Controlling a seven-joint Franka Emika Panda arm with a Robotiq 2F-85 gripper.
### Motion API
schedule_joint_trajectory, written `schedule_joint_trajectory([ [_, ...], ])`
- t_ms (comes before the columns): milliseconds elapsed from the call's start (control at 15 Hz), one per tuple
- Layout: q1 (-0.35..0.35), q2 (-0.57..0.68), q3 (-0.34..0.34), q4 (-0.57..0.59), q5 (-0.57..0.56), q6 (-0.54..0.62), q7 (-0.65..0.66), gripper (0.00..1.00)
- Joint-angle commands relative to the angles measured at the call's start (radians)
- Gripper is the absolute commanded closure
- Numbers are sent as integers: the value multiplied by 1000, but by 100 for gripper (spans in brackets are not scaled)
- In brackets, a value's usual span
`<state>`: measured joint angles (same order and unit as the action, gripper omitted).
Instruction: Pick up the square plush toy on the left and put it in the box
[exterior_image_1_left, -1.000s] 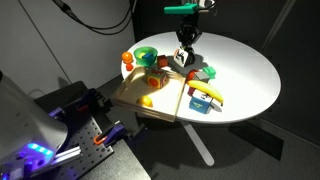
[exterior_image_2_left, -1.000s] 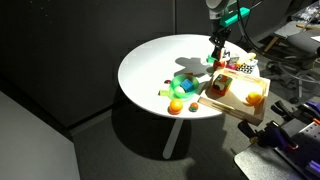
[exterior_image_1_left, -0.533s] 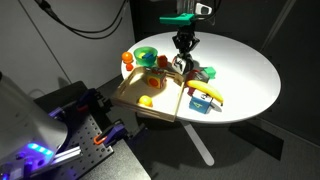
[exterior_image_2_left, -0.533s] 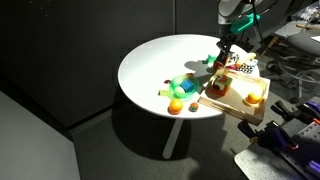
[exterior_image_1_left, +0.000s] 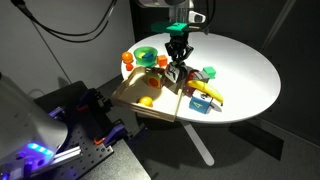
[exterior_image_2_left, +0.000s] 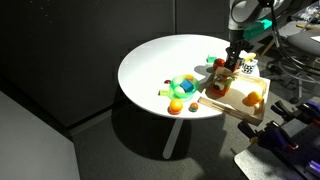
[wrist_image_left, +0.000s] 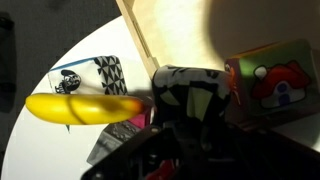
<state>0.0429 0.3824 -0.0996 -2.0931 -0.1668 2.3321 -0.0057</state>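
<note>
My gripper (exterior_image_1_left: 179, 58) is shut on the square plush toy (exterior_image_1_left: 180, 70), a black-and-white patchy cube. It holds the toy above the far edge of the box (exterior_image_1_left: 160, 103), a shallow tan wooden tray. The gripper (exterior_image_2_left: 232, 58), the toy (exterior_image_2_left: 233, 69) and the box (exterior_image_2_left: 228, 104) show in both exterior views. In the wrist view the toy (wrist_image_left: 190, 88) sits between my dark fingers (wrist_image_left: 190, 122), with the box's tan floor (wrist_image_left: 190, 30) beyond it.
A green bowl (exterior_image_1_left: 145, 55) stands beside the box. A banana (exterior_image_1_left: 205, 92) lies on the table and also shows in the wrist view (wrist_image_left: 80, 107). A block with a red mushroom picture (wrist_image_left: 270, 75) lies in the box. An orange ball (exterior_image_2_left: 253, 98) lies in the box.
My gripper has carried the plush toy from over the table to the box's edge and lowered it a little.
</note>
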Motion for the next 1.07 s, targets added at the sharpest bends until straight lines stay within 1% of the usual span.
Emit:
schedule_joint_trajectory([
  [0, -21, -50, 14, -43, -17, -9, -7, 46],
  [200, -18, -50, 16, -35, -16, -23, 1, 21],
  [400, -14, -59, 22, -32, -11, -42, 1, 0],
  [733, -12, -101, 47, -36, 7, -87, 1, 0],
  [1000, -14, -143, 75, -25, 43, -130, -7, 0],
])
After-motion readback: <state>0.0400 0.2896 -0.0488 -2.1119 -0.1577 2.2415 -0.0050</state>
